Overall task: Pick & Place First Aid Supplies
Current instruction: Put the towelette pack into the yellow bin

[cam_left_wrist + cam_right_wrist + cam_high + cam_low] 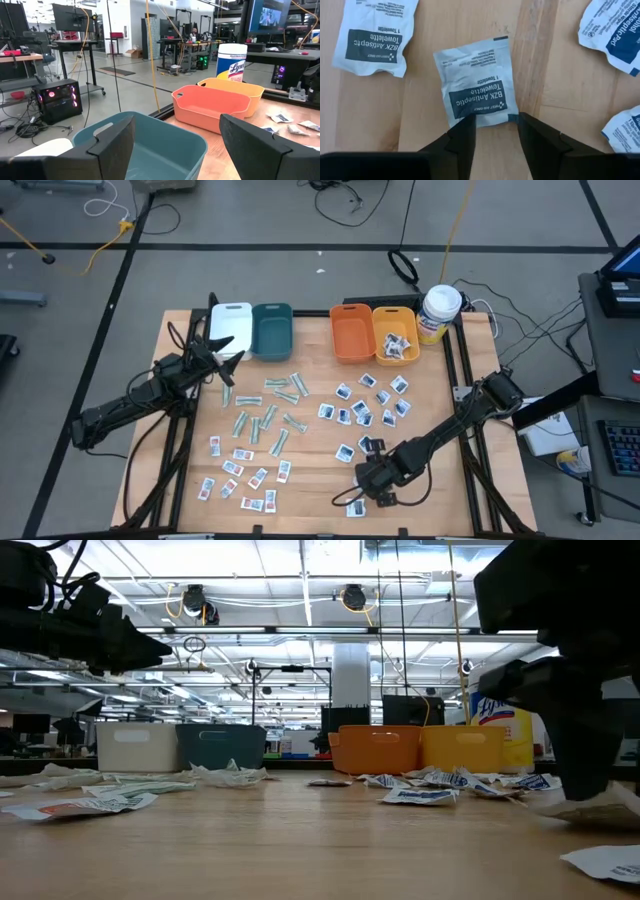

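Now right gripper [492, 131] is low over a BZK antiseptic towelette packet [477, 82], fingers straddling its edge, not yet clenched; left gripper [175, 137] waits released above the white bin [165, 150].

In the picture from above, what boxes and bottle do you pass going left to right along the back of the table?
White bin → teal bin → orange bin → yellow bin → white canister.

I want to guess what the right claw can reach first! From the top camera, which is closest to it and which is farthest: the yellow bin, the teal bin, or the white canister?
From the right gripper, near the table's front edge:
1. Yellow bin, at the back, right of centre.
2. White canister, back right corner, slightly farther.
3. Teal bin, back left of centre, farthest.
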Controlling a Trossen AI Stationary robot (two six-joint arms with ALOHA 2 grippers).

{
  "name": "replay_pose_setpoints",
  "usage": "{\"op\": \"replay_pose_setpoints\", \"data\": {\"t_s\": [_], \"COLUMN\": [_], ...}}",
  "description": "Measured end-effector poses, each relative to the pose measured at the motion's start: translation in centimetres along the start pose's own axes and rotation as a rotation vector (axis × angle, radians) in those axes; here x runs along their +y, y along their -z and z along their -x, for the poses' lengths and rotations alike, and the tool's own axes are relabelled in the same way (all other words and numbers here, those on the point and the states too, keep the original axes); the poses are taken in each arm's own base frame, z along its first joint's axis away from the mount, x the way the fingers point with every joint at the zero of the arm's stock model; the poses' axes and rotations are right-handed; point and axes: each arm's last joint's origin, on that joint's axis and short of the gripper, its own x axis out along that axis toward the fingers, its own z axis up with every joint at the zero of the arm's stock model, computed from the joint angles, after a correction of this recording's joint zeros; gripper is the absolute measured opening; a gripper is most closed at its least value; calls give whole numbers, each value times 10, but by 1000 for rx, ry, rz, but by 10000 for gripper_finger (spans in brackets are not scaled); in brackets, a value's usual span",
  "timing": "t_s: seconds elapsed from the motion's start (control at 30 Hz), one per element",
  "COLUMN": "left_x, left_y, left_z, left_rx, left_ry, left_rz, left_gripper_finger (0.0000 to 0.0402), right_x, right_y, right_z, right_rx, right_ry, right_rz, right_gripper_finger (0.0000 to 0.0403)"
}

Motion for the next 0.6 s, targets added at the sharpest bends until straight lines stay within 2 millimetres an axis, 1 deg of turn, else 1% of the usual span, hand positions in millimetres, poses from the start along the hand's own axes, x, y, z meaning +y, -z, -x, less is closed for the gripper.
{"op": "replay_pose_setpoints", "data": {"t_s": [0.1, 0.23, 0.27, 0.47, 0.6], "left_x": [0, 0, 0, 0, 0], "left_y": [0, 0, 0, 0, 0], "left_z": [0, 0, 0, 0, 0], "left_rx": [0, 0, 0, 0, 0], "left_ry": [0, 0, 0, 0, 0], "left_rz": [0, 0, 0, 0, 0], "left_gripper_finger": [296, 296, 296, 296, 296], "right_x": [0, 1, 1, 1, -2], "right_y": [0, -1, -1, -2, -4], "right_z": [0, 0, 0, -1, 8], "right_rx": [-4, -10, -11, -22, -21], "right_ry": [-3, -9, -11, -19, -19], "right_rz": [-1, -1, 0, 9, 56], "right_gripper_finger": [89, 19, 10, 3, 1]}}
